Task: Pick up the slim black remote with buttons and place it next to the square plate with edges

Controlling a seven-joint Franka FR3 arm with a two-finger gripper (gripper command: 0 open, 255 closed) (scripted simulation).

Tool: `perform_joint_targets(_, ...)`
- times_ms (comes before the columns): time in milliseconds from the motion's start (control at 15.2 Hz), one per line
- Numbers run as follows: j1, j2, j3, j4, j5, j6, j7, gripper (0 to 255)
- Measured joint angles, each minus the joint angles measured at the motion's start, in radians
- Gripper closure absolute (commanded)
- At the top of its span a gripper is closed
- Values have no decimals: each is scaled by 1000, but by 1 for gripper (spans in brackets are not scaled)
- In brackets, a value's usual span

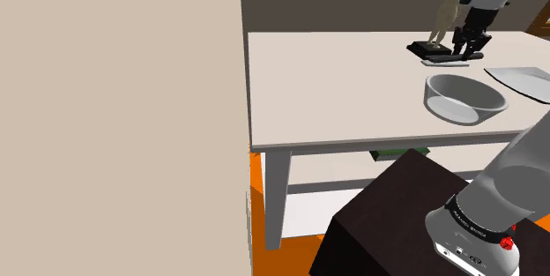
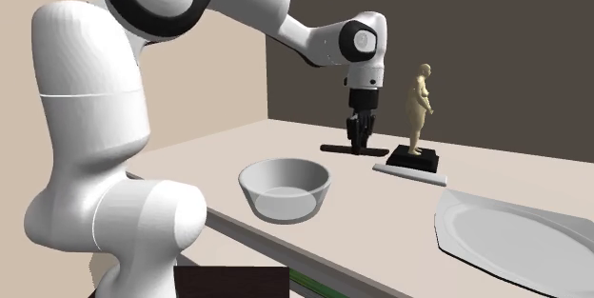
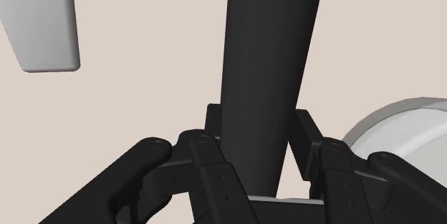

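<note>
Black slim remote (image 3: 268, 65) lies near the table's (image 1: 335, 89) far edge, claw (image 3: 259, 128) clamped on its long sides; it looks light, rigid and slick, so squeeze mid-length.

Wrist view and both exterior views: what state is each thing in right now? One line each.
gripper: shut on the black remote.
black remote: clasped, apparently flat on the table, not lifted.
figurine: standing on its black base.
bowl: upright, empty.
grey plate: flat on the table, empty.
</note>
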Motion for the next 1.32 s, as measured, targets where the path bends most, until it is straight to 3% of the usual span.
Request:
perform_joint_targets(330,-44,-169,-8,-119,-142,14,2,255)
perform_joint_targets(660,-119,-307,-7,-193,-258,-5,-22,255)
perform_joint_targets(924,-139,-333,-12,-249,-286,33,-25,255)
perform_joint_targets(1320,-131,-301,-50,-303,-278,116,-38,255)
